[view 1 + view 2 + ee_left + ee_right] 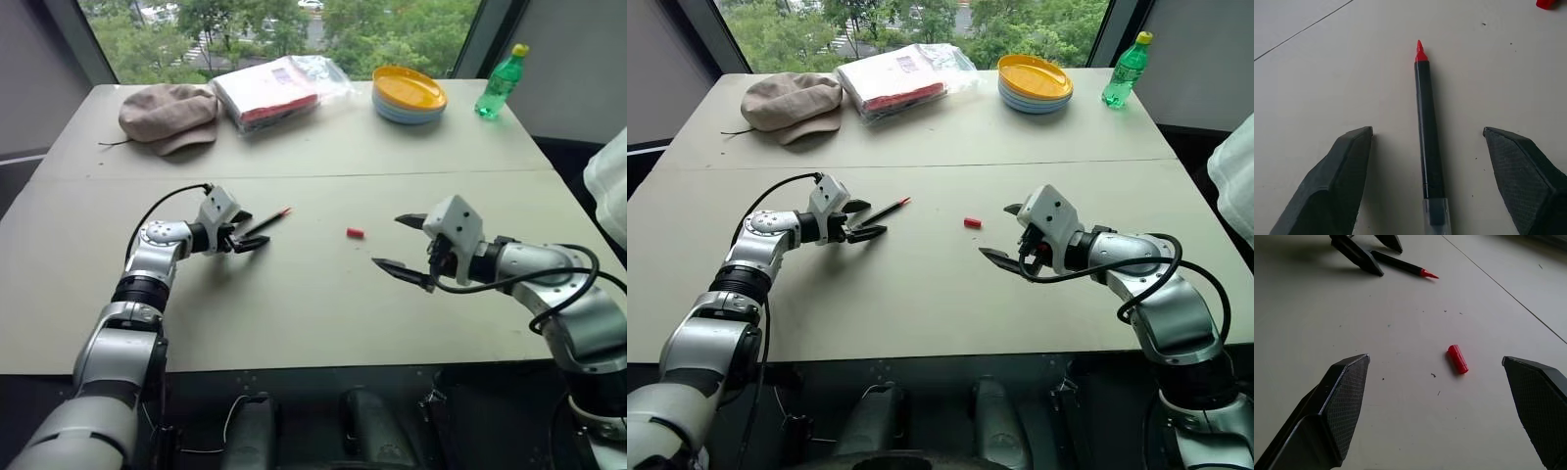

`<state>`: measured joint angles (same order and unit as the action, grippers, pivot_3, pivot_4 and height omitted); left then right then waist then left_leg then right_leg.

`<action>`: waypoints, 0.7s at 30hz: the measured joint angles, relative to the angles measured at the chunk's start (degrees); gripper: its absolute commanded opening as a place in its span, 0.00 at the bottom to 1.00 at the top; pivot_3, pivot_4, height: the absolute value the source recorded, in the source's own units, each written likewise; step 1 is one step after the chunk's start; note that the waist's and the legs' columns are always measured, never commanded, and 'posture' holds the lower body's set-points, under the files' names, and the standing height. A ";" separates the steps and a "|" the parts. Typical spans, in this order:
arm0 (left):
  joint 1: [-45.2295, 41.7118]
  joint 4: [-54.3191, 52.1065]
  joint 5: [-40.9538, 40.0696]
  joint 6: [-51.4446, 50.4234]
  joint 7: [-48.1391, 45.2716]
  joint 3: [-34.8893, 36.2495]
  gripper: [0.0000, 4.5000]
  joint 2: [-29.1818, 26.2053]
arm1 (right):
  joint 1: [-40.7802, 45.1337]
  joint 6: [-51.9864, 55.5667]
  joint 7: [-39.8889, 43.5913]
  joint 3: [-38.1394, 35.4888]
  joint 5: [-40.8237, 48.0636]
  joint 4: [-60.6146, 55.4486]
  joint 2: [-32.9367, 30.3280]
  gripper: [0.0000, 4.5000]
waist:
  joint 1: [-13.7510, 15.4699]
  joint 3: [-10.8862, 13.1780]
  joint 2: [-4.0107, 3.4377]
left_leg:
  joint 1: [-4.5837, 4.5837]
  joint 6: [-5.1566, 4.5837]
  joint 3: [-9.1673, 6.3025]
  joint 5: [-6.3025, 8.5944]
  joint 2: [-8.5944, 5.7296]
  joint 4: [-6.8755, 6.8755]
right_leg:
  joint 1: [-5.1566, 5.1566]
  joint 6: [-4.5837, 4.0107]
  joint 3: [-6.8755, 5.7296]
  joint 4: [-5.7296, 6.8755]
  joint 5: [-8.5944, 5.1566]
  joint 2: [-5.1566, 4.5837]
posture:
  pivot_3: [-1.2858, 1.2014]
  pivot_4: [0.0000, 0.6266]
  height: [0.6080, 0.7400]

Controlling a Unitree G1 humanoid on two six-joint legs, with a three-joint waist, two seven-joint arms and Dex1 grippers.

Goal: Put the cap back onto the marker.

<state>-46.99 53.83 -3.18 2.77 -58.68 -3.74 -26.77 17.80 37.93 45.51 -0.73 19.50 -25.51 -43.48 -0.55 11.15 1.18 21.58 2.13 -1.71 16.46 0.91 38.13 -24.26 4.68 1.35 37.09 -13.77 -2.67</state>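
Black-barrelled thin marker (1428, 147) lies between the left gripper's (245, 231) parted, untouching fingers; right gripper (402, 245) gapes wide, empty, near the tiny red plastic cap (1457, 359).

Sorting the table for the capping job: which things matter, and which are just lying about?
Job:
marker, between the open left hand fingers
cap, lying loose ahead of the open right hand

Lying about:
hat
bagged packet
stacked plates
green bottle

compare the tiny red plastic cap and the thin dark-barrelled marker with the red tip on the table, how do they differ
The tiny red plastic cap is a short stub; the thin dark-barrelled marker is far longer. The cap is red all over; the marker is red only at its tip. The cap lies in the open ahead of the right gripper; the marker lies between the left gripper's open fingers, untouched. Both lie flat on the table.
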 measured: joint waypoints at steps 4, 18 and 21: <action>-0.85 1.63 0.27 0.00 0.10 -0.01 0.14 0.15 | -0.01 0.00 0.08 0.00 0.02 0.00 -0.43 1.00 | -0.19 -0.01 0.00 | -0.14 0.00 -0.01 0.00 0.01 0.00 | 0.12 0.00 0.01 0.02 0.00 0.02 | 0.52 0.24 1.00; -1.55 2.00 1.45 0.71 -0.91 -0.02 0.02 -0.34 | 0.27 -0.27 0.02 0.06 0.16 0.37 -0.59 1.00 | -0.26 -0.03 -0.02 | -0.14 0.00 -0.01 0.00 0.01 0.00 | 0.11 0.00 0.01 0.03 0.00 0.02 | 0.52 0.24 1.00; 0.04 -0.95 1.35 0.42 -1.10 0.03 0.02 -1.10 | 1.16 -1.28 0.27 0.28 -0.03 2.45 -0.25 1.00 | -0.48 -0.03 -0.01 | -0.12 0.00 -0.01 0.00 0.03 -0.01 | 0.07 0.00 0.02 0.03 0.00 0.03 | 0.52 0.24 1.00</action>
<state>-46.96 52.87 -1.83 3.19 -59.77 -3.70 -27.87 18.96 36.66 45.79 -0.45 19.47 -23.06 -43.74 -1.03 11.12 1.16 21.46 2.13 -1.72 16.46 0.93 38.12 -24.19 4.68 1.36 37.12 -13.77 -2.64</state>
